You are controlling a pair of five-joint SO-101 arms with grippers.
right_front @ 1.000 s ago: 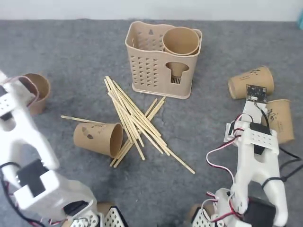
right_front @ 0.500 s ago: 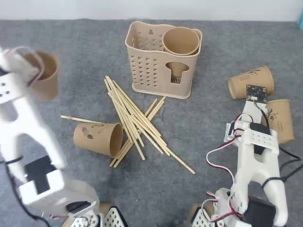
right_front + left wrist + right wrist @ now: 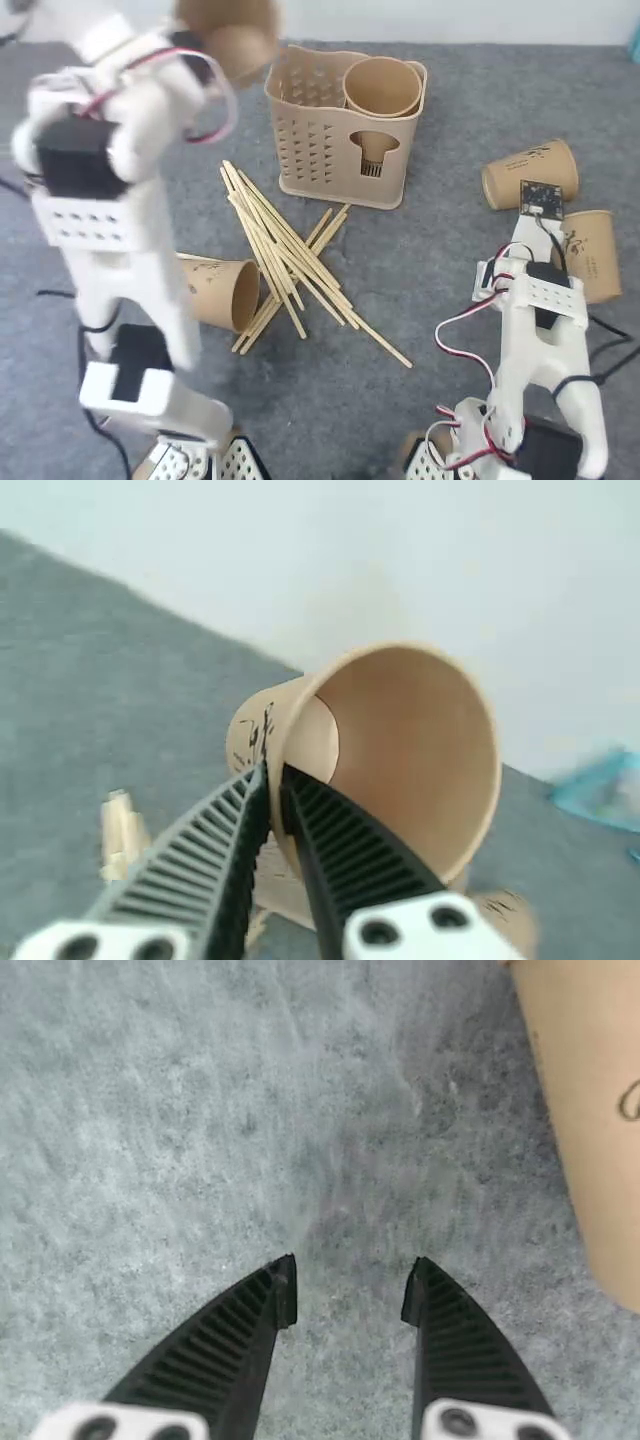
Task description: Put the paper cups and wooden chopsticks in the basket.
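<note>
Grey felt-like table covering [image 3: 450,100] underneath it all. At the back stands a beige perforated plastic basket [image 3: 320,140], upright. Just in front of it, a loose pile of pale wooden chopsticks [image 3: 285,250] fans across the middle, sticks crossing each other. A brown paper cup [image 3: 230,290] lies on its side, touching the pile's left edge. Over on the right, a second tipped paper cup [image 3: 530,172] and a third tipped paper cup [image 3: 595,250] lie near each other.

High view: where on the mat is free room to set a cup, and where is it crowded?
Bare mat lies between the basket and the right-hand tipped cup. It is crowded in front of the basket, with the chopsticks and the left-hand tipped cup.
</note>
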